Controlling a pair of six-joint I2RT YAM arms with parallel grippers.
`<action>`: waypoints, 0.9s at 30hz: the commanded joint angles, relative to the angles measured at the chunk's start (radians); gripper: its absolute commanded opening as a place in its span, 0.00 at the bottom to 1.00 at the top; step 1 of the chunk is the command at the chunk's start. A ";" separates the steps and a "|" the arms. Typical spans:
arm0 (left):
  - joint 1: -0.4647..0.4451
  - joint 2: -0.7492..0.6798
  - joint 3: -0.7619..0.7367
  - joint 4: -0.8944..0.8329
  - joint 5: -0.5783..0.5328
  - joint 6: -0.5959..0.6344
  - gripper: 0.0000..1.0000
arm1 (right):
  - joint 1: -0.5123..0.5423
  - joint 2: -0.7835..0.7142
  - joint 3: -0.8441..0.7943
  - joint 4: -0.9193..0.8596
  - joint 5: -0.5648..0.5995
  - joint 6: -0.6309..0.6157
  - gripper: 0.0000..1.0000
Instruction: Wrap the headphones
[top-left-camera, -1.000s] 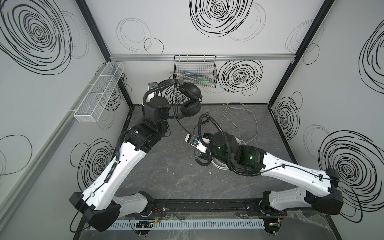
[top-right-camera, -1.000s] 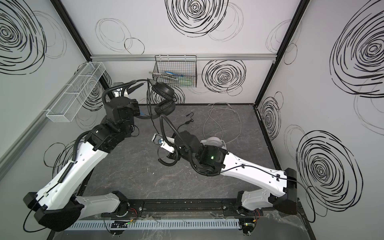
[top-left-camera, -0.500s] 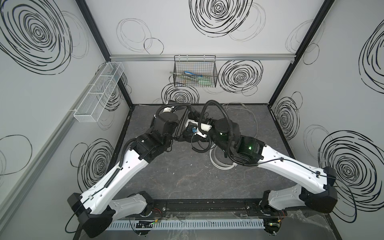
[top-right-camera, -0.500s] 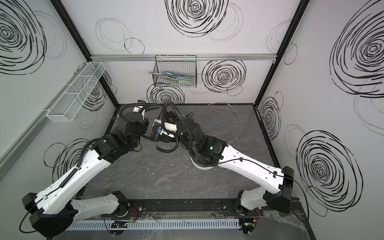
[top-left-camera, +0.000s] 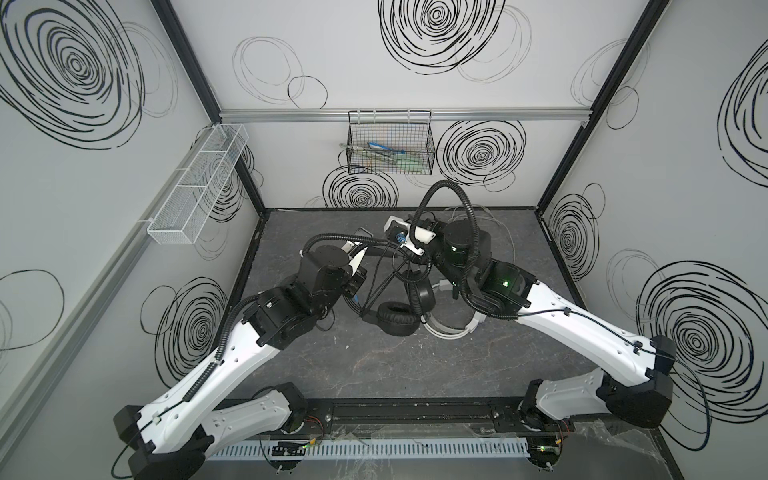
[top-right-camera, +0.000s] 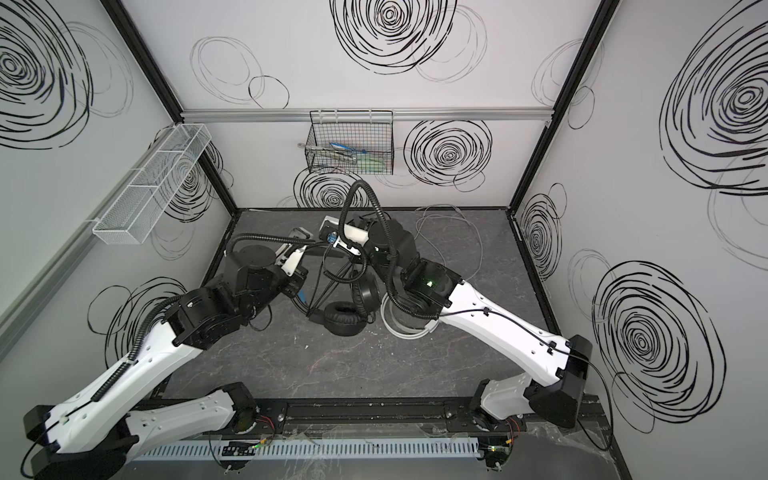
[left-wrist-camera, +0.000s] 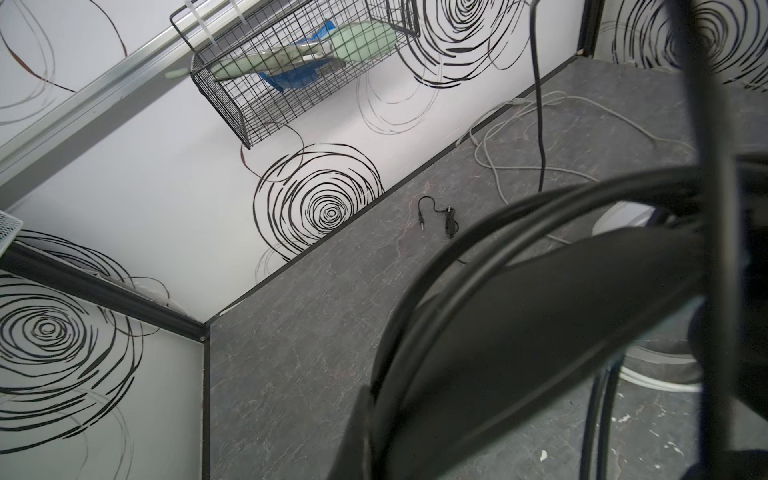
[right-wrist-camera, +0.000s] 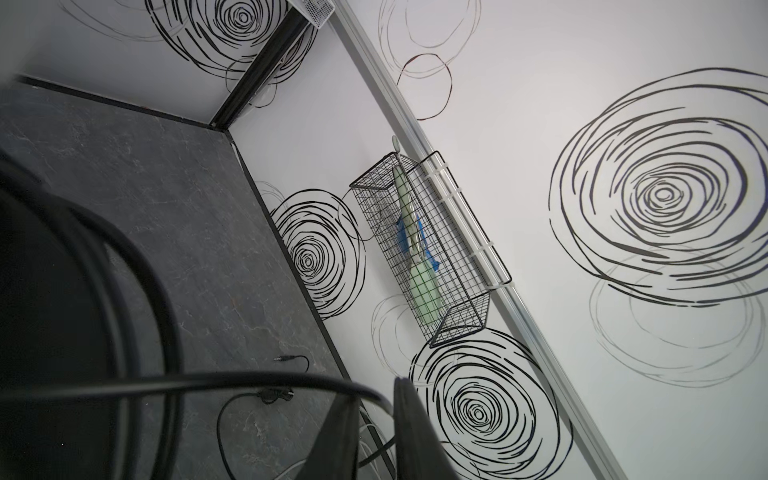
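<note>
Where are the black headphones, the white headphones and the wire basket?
black headphones (top-left-camera: 397, 318): in a top view, ear cushion
white headphones (top-left-camera: 448, 333): in a top view, curved band
wire basket (top-left-camera: 390, 129): in a top view, back mesh

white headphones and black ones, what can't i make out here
- white headphones: mostly under the right arm in both top views; only a curved part shows.
- black headphones: blurred and cut off by the edge in the left wrist view.
- right gripper: whether its jaws hold the black cable; too dark and close in the right wrist view.
</note>
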 joint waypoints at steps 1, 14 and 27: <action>-0.001 -0.045 0.027 0.081 0.080 -0.064 0.00 | -0.063 -0.050 -0.002 0.055 -0.018 0.105 0.21; -0.001 -0.051 0.063 0.100 0.082 -0.132 0.00 | -0.224 -0.147 -0.071 0.138 -0.094 0.352 0.18; 0.004 -0.044 0.162 0.091 0.121 -0.172 0.00 | -0.450 -0.235 -0.183 0.106 -0.544 0.615 0.46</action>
